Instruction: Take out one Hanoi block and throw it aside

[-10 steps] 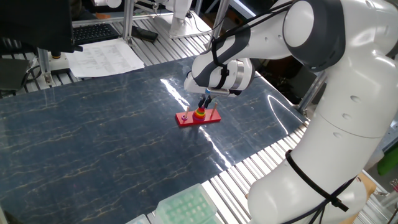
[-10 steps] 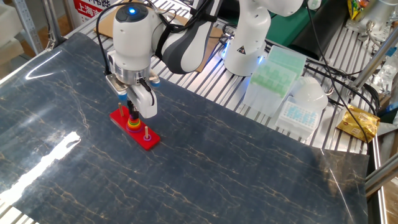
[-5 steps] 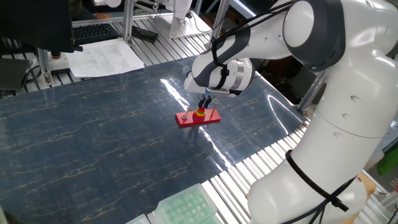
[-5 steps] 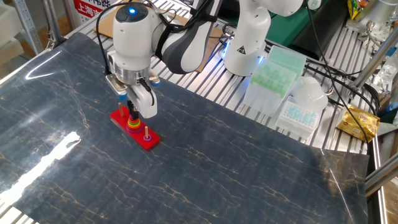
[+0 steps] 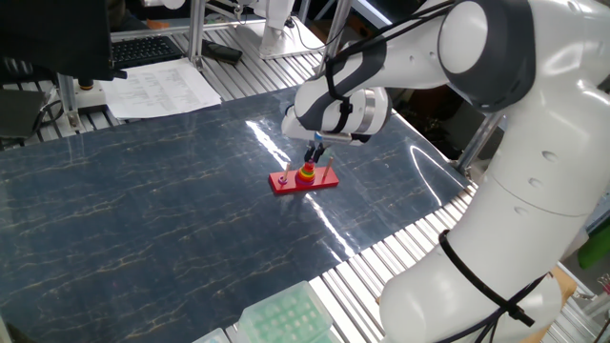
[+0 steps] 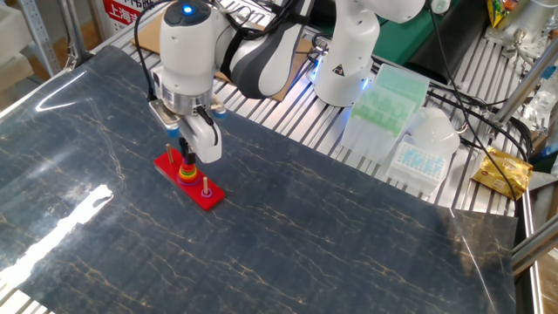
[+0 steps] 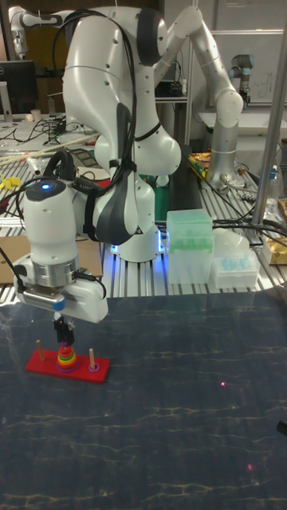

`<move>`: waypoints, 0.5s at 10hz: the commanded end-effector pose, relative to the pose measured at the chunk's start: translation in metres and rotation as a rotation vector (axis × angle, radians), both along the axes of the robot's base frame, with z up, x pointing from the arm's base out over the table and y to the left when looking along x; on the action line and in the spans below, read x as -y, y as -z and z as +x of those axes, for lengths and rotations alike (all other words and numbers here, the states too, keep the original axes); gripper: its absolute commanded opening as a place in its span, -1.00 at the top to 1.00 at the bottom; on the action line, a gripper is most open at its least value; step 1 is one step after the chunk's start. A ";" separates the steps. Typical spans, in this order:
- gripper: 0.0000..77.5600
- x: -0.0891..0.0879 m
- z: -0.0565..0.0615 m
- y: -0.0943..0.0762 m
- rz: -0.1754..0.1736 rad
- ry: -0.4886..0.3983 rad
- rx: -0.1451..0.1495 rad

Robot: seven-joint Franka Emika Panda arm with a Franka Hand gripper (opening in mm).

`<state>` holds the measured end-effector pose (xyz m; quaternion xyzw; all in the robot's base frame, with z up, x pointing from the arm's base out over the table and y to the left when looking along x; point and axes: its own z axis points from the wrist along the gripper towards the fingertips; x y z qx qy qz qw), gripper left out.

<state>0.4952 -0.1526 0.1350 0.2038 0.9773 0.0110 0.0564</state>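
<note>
Hand [image 7: 64, 334] hung right over the middle peg of the red base [image 7: 68, 368] on the dark tabletop [image 6: 288, 235], fingers down at the ring stack [image 7: 66, 359]. Whether closed on the small purple ring: cannot tell, since that ring was too tiny to make out atop the stack.

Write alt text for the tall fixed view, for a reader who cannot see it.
A white robot arm's gripper hangs directly over a stack of coloured rings on the middle peg of a flat red base, which sits on a dark marbled table. The thin left peg stands bare, the right one holds a purple ring; whether the jaws grip anything is unclear.
</note>
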 end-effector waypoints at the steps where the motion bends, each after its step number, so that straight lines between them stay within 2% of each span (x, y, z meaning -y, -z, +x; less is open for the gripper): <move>1: 0.97 -0.002 0.001 -0.006 0.000 0.012 0.002; 5: 0.97 -0.018 0.005 -0.016 0.006 0.057 -0.007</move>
